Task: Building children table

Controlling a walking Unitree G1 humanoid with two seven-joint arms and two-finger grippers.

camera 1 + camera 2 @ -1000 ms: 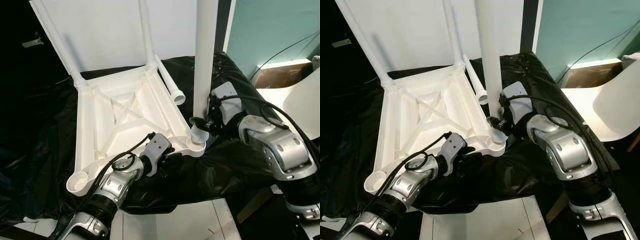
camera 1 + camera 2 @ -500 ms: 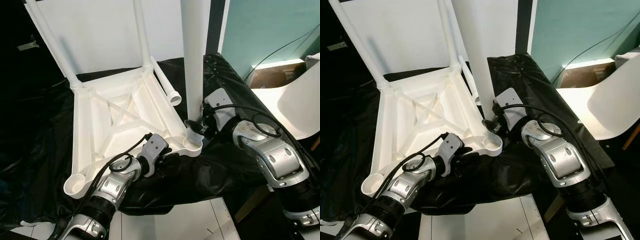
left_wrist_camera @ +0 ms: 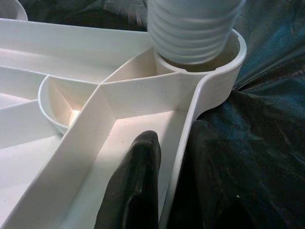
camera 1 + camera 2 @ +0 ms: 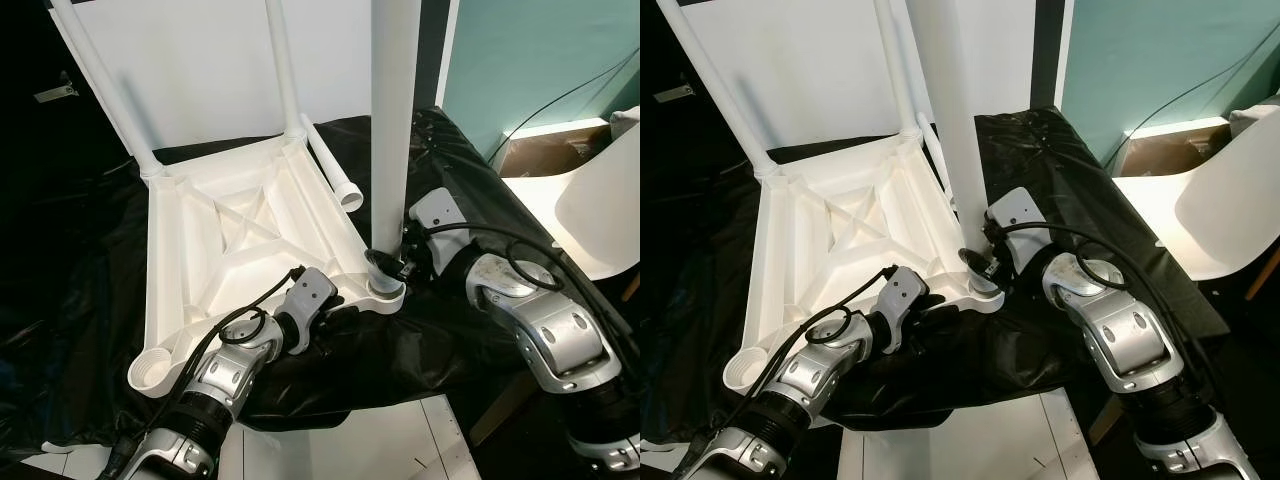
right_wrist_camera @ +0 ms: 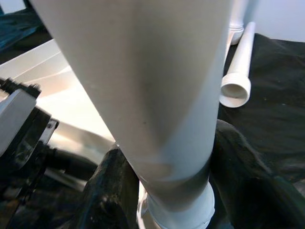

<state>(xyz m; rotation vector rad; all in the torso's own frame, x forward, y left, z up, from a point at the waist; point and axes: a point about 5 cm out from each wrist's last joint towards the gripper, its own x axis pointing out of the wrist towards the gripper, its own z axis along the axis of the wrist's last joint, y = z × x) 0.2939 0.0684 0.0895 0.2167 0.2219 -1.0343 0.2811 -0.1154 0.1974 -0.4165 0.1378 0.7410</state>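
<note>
On the black sheet [image 4: 480, 190] lies the upturned white tabletop [image 4: 230, 250]. Right gripper [image 4: 392, 268] clamps a white leg [image 4: 392, 130] upright, its threaded end in the near corner socket [image 3: 217, 71]. Left gripper [image 4: 338, 310] pinches the tabletop's near rim beside that socket.

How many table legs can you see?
4: two legs stand in the far corners, one leg is held upright in the near socket by the right gripper, and one lies loose on the cloth.
</note>
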